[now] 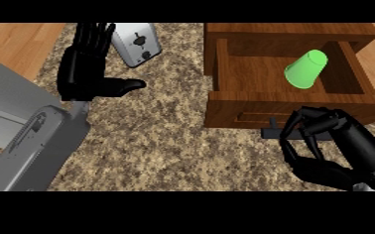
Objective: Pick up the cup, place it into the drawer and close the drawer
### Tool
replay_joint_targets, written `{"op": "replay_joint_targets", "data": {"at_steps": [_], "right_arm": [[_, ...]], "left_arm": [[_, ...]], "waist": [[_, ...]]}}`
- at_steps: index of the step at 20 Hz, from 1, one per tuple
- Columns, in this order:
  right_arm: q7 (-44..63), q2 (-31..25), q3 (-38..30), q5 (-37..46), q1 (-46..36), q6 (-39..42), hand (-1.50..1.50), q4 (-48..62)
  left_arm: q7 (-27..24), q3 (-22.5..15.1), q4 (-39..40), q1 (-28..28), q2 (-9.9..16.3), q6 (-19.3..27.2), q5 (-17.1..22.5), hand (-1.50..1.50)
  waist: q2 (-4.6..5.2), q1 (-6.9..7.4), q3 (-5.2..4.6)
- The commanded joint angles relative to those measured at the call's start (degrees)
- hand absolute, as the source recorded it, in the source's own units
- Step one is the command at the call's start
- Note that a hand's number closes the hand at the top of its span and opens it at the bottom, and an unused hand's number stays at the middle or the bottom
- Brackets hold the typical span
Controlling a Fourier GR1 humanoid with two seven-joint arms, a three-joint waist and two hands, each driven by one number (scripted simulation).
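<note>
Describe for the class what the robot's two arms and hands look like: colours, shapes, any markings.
Each arm is a smooth, boxy grey forearm ending in a glossy black robot hand with slender segmented fingers and a thicker thumb. The left robot hand shows a broad black palm on a large grey forearm. The right robot hand shows only a sliver of grey at its wrist. No cables or markings are visible.

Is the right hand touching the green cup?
Apart. The head view shows the cup lying inside the open drawer, while the right hand is below the drawer's front, with wood between them.
</note>
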Motion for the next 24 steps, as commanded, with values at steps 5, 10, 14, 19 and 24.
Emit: {"op": "replay_joint_targets", "data": {"at_steps": [5,10,14,19,24], "right_arm": [[-9.9,-5.5,7.5,21.2,-2.8,-3.2,1.50,9.2],[-10.4,-1.2,12.3,29.6,-7.6,-8.8,1.50,19.5],[-14.3,2.2,13.2,34.5,-10.8,-14.8,-1.50,32.7],[-16.2,2.2,11.8,37.8,-16.9,-15.3,-1.50,44.2],[-22.2,4.0,7.0,37.9,-27.2,-18.3,-1.50,61.8]], "left_arm": [[-2.0,4.2,-5.7,12.1,5.4,-6.9,1.7,-1.50],[-4.6,7.5,-5.3,19.1,6.3,-13.8,1.8,-1.50],[-2.4,12.0,-5.4,20.0,9.6,-18.0,3.5,-1.50],[-0.2,12.8,-13.4,25.6,8.6,-17.1,2.5,-1.50],[-3.5,14.5,-8.8,26.2,5.5,-21.0,-0.2,-1.50]], "waist": [[0.19,0.06,0.02],[0.30,-0.66,-0.01],[0.41,-0.43,0.02],[0.25,-0.45,0.03],[0.41,-0.46,0.04]]}}
